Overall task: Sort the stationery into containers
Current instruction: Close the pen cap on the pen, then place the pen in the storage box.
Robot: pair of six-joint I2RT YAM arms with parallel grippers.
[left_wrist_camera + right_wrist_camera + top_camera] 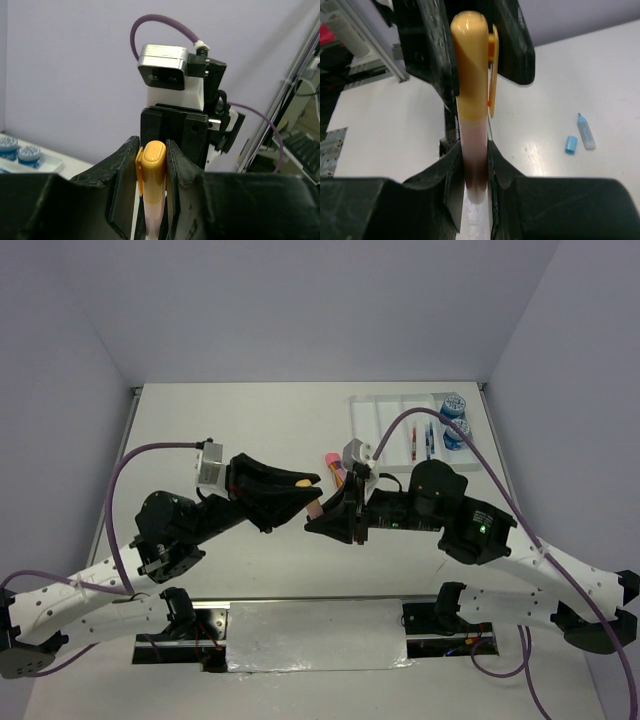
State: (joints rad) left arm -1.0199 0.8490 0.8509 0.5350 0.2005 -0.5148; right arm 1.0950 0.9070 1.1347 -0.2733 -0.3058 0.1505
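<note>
- Top view: your two arms meet above the middle of the desk (pixel 250 420). The left end effector (pixel 303 483) and the right end effector (pixel 328 508) both grip one orange-capped marker (pixel 302 481). It hangs between them, well apart from the white four-compartment tray (pixel 385 418) at the far right. Two blue rolls (pixel 453 402) and two pens (pixel 413 440) already lie in the tray. A pink item (pixel 331 458) sits on the desk just beyond the end effectors.
- Left wrist view: the left end effector (pixel 152 150) stands narrow, its jaws clamped on the marker's orange cap. The right arm faces it head-on. The rolls (pixel 29 152) show low at the far left, which places the tray off to that side.
- Right wrist view: the right end effector (pixel 474 155) is narrow too, pinching the marker's pale body below the cap.
- Only the right wrist view shows a light-blue marker (pixel 585 131) and its loose cap (pixel 570 144), lying just apart on the desk. The top view does not show them.
- The step reads as a two-armed exchange, or work on the cap; you cannot tell which from here.
- Next, one end effector must let go, or both must work straight along the marker's axis. Then you carry the marker across to a free tray compartment.
</note>
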